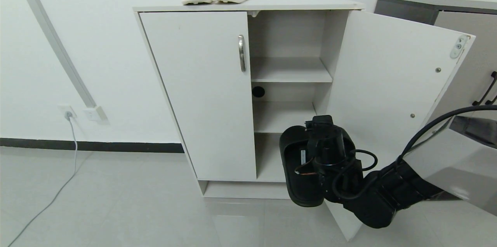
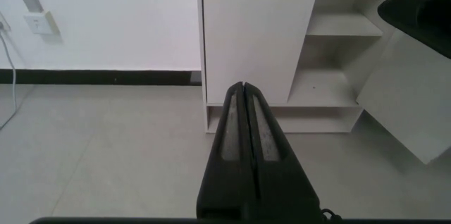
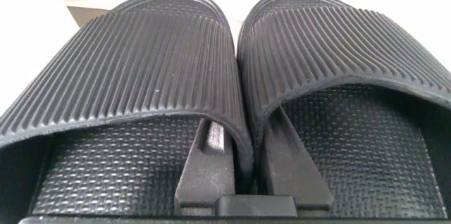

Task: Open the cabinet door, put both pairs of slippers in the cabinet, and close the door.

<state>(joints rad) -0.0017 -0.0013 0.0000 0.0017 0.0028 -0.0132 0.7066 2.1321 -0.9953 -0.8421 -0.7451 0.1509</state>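
Right end effector [image 3: 248,168] clamped on the paired black slippers [image 3: 162,62], before the open cabinet [image 1: 202,91]

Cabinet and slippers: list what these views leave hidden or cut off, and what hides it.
Head view: left half of the cabinet, behind the shut left door.
Head view: much of the black slippers, behind the right gripper.
Right wrist view: whatever lies ahead, blocked by the black slippers.
Left wrist view: the cabinet top, cut off by the picture's edge.
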